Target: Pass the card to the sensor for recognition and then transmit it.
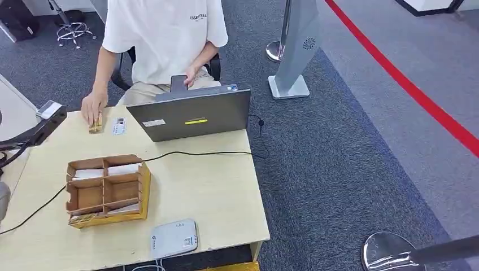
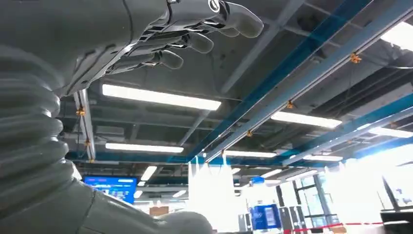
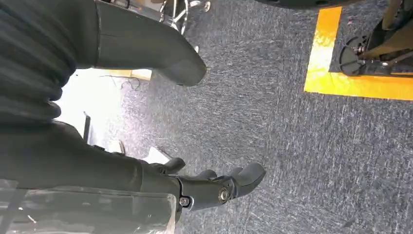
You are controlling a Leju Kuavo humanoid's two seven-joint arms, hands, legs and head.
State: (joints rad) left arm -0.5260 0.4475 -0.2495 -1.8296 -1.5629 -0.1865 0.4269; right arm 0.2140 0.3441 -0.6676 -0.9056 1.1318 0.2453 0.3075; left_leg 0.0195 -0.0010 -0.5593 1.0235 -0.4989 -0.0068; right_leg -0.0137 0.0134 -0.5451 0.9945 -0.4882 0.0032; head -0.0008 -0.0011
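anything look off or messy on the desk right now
Nothing stands out. The divided box sits flat on the table, the white reader lies near the front edge, and a card lies flat beside the person's hand.

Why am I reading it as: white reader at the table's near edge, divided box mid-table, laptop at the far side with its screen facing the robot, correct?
One detail is wrong. In the head view the laptop shows the robot its lid back; the screen faces the seated person. The white reader does sit at the table's near edge, and the divided box mid-table.
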